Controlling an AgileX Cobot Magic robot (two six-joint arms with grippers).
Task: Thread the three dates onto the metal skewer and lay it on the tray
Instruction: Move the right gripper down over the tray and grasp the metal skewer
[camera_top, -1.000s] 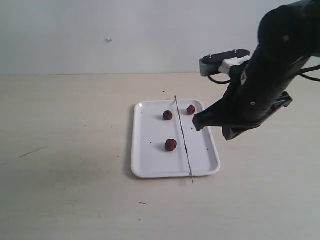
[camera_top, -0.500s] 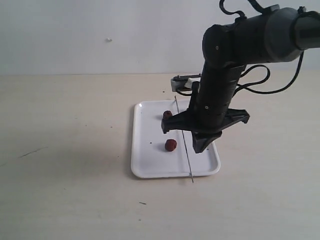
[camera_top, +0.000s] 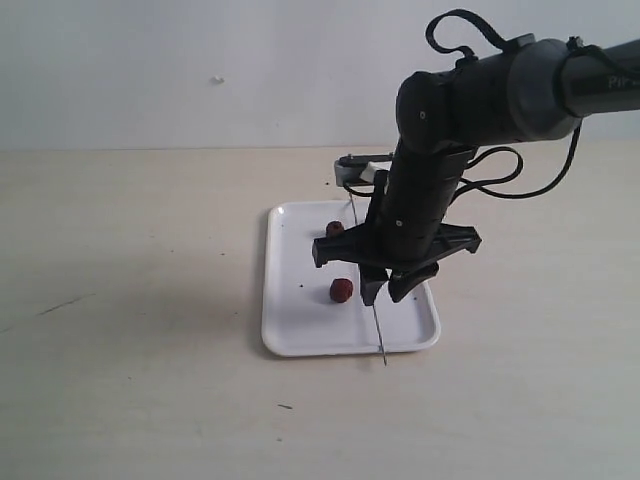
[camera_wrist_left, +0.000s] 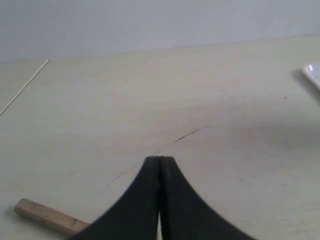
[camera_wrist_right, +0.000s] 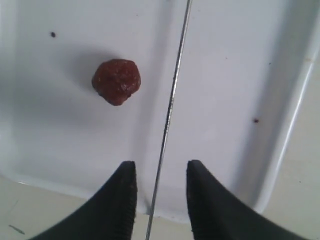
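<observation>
Jaws of the right gripper (camera_wrist_right: 161, 167) now stand apart around the metal skewer (camera_wrist_right: 170, 100) at the near edge of the tray (camera_top: 290, 320), and the left gripper (camera_wrist_left: 160, 162) stays pinched together.

One date hidden behind right arm (camera_top: 430, 190); skewer (camera_top: 380, 332) midsection covered too.

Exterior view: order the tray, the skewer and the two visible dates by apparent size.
1. tray
2. metal skewer, long but hair-thin
3. front date, then back date, which looks smaller
</observation>
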